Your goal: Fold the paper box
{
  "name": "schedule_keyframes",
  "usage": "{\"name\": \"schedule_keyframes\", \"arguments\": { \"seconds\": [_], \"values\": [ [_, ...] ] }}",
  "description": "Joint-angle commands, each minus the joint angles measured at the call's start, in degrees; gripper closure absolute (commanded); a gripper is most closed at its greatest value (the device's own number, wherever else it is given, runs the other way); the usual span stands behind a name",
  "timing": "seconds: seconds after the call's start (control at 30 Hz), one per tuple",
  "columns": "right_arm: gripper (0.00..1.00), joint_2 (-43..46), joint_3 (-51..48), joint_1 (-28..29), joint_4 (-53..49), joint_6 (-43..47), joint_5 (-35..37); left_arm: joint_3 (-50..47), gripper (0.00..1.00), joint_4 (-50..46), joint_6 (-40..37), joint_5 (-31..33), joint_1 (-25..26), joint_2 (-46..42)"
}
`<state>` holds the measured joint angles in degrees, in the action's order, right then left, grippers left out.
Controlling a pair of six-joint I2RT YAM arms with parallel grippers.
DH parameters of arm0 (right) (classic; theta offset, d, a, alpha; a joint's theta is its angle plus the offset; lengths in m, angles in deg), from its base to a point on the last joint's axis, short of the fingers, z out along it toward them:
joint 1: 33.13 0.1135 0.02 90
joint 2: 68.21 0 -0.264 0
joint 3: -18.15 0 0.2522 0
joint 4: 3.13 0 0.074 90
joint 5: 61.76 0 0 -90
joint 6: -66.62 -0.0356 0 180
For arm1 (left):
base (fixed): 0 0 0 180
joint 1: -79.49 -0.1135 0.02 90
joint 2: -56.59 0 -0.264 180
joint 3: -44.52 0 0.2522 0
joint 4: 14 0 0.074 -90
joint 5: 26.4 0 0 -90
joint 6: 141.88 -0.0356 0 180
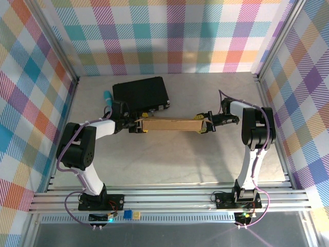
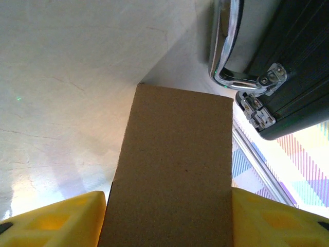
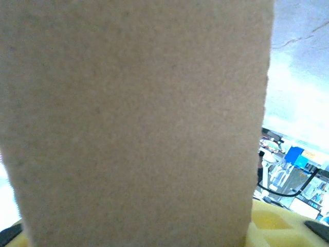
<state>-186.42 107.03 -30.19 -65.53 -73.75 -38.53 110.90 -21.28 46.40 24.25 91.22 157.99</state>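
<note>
1. Flat face of the plain brown cardboard paper box (image 3: 139, 118), close and blurred, spanning left edge to right of centre.
2. A yellow plastic fingertip (image 3: 280, 226) of the right gripper (image 3: 144, 241), beside the box's lower right edge.
3. The pale table surface (image 3: 300, 56), upper right.
4. A blurred blue object (image 3: 294, 154) above a black cable (image 3: 288, 193).

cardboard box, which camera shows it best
Top external: the whole box shows, spanning from the left gripper to the right gripper. Left wrist gives one end panel; right wrist a blurry close-up face.

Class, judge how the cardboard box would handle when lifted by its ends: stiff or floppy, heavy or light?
Probably stiff: the box spans straight between the left gripper and right gripper without sagging. Likely light, being plain cardboard. Its matte surface should grip well.
</note>
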Motion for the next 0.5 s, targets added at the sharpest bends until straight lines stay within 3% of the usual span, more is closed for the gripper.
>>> {"name": "schedule_keyframes", "arguments": {
  "seconds": [0.0, 0.23, 0.47],
  "values": [
    [0.52, -1.36, 1.27, -0.19, -1.1, 0.01, 0.28, -1.21, 0.46, 1.42, 2.24, -0.71, 0.67, -1.8],
    [0.4, -1.72, 1.71, -0.33, -1.74, 0.86, 0.52, -1.77, 0.54, 2.09, 4.0, -0.9, 0.84, -2.79],
    [0.26, -0.64, 4.83, -0.81, -5.21, 4.13, 4.29, -1.39, 0.6, -4.65, 4.56, 0.39, 0.84, -6.03]
  ]
}}
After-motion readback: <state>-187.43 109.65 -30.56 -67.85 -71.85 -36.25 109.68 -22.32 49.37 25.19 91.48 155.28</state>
